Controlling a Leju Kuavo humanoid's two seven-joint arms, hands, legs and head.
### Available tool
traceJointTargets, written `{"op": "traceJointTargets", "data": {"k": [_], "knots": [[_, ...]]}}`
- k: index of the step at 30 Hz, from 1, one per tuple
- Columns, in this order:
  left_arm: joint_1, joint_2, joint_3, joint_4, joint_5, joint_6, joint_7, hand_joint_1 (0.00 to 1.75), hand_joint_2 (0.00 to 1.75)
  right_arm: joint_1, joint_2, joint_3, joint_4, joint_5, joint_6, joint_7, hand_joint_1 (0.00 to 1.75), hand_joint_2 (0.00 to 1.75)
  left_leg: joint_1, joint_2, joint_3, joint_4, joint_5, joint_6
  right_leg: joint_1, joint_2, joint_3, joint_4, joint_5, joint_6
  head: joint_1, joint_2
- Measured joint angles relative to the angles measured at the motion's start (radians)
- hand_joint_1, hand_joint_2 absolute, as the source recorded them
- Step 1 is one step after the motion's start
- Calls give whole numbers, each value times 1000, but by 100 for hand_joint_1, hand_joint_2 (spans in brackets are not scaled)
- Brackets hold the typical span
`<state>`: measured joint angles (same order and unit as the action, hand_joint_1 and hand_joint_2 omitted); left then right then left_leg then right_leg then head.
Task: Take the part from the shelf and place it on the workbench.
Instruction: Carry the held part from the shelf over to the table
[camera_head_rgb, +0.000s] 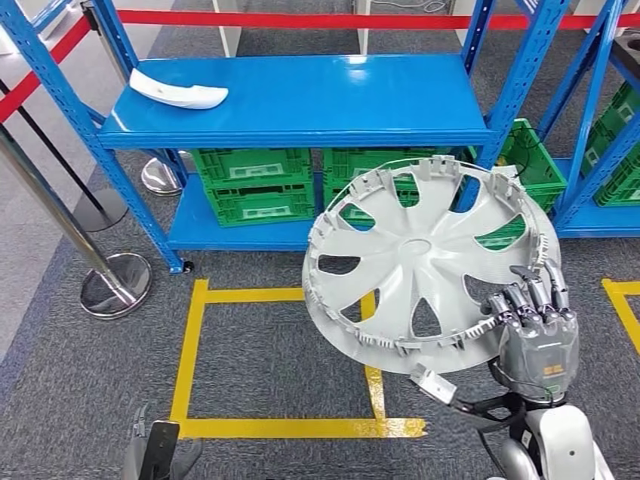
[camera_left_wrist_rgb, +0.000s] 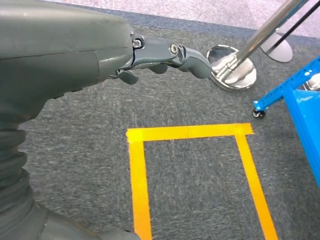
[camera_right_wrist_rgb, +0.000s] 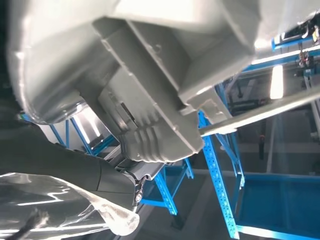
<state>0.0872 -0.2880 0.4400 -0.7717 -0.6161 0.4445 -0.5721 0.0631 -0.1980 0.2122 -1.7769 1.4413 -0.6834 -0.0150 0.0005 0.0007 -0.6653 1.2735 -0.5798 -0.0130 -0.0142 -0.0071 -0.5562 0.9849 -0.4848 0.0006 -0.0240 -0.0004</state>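
left hand (camera_head_rgb: 155, 450) cut off, wheel cover (camera_right_wrist_rgb: 151, 75) cropped

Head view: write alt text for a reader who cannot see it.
The right hand holds a grey hubcap by its rim above yellow floor tape. Behind it, a blue shelf carries a white part, with green crates beneath.

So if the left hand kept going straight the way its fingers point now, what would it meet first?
Probably the grey carpet. In the left wrist view the left hand hangs low, its fingers reaching toward the chrome stanchion base. That base might come first; depth is unclear.
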Motion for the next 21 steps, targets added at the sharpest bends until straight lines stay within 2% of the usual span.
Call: {"op": "traceJointTargets", "data": {"k": [1,3,4,5,7,8,9,10,12,13,14,15,16,18,19,20,21], "knots": [[0,0,0,0,0,0,0,0,175,2,0,0,0,0,0,0,175,175,1,0,32,-41,30,2,0,0,-9,2,6,2,0,0],[0,0,0,0,0,1,0,0,175,6,0,0,-1,5,0,1,175,175,0,-1,123,-180,67,10,1,1,-22,6,16,8,0,0],[0,0,0,0,0,1,0,0,175,8,0,-1,-1,8,0,2,175,175,-2,-1,156,-237,69,15,2,1,-26,8,21,13,1,0],[0,0,0,0,0,1,-1,0,175,9,0,-1,-2,11,0,2,175,175,-4,-1,174,-272,63,19,3,1,-29,9,26,19,1,0],[1,-1,0,0,0,2,-1,0,175,10,0,-2,-2,11,0,3,175,175,-5,-2,174,-288,63,29,3,1,-35,8,36,31,1,0],[1,-2,0,0,0,2,-1,0,175,11,0,-2,-2,9,0,3,175,175,-4,-1,171,-292,68,36,2,1,-42,13,32,36,2,0],[1,-2,0,0,0,2,-1,0,175,12,0,-2,-2,8,0,2,175,175,-2,0,167,-295,75,45,2,2,-53,31,16,41,2,0],[1,-3,0,0,0,2,-1,0,175,12,0,-2,-2,7,0,1,175,175,-1,2,162,-298,83,52,2,3,-73,71,-13,44,3,0],[2,-3,0,0,0,3,-1,0,175,14,0,-2,-2,3,0,0,175,175,-3,2,147,-298,94,61,1,4,-128,204,-88,49,5,0],[2,-3,0,0,-1,3,-1,0,175,15,0,-1,-2,-1,0,1,175,175,-4,0,140,-297,99,61,1,4,-150,264,-114,51,5,0],[3,-3,1,0,-2,3,0,0,175,16,0,-1,-2,-6,0,2,175,175,-6,-3,134,-295,103,61,1,4,-157,296,-122,52,5,0],[4,-4,1,0,-3,3,0,0,175,18,-1,0,-2,-11,0,4,175,175,-7,-8,128,-293,106,60,1,5,-144,286,-111,51,5,0],[4,-4,1,0,-3,3,0,0,175,19,-1,1,-2,-14,0,5,175,175,-7,-13,124,-289,108,58,1,8,-111,237,-85,48,5,0],[5,-5,1,0,-5,3,1,0,175,19,-2,3,-2,-17,0,5,175,175,-9,-26,116,-282,111,54,0,35,-20,94,-37,40,5,0],[5,-5,0,0,-6,3,1,0,175,19,-3,4,-3,-17,0,5,175,175,-10,-33,110,-277,113,51,-1,49,11,42,-26,36,5,0],[5,-5,0,0,-7,3,1,0,175,20,-5,5,-4,-18,0,5,175,175,-11,-40,104,-273,116,46,-1,58,27,15,-25,33,4,0],[6,-5,0,0,-7,3,1,0,175,20,-6,6,-4,-17,0,4,175,175,-11,-47,98,-271,120,40,0,58,30,10,-27,31,4,0]]}}
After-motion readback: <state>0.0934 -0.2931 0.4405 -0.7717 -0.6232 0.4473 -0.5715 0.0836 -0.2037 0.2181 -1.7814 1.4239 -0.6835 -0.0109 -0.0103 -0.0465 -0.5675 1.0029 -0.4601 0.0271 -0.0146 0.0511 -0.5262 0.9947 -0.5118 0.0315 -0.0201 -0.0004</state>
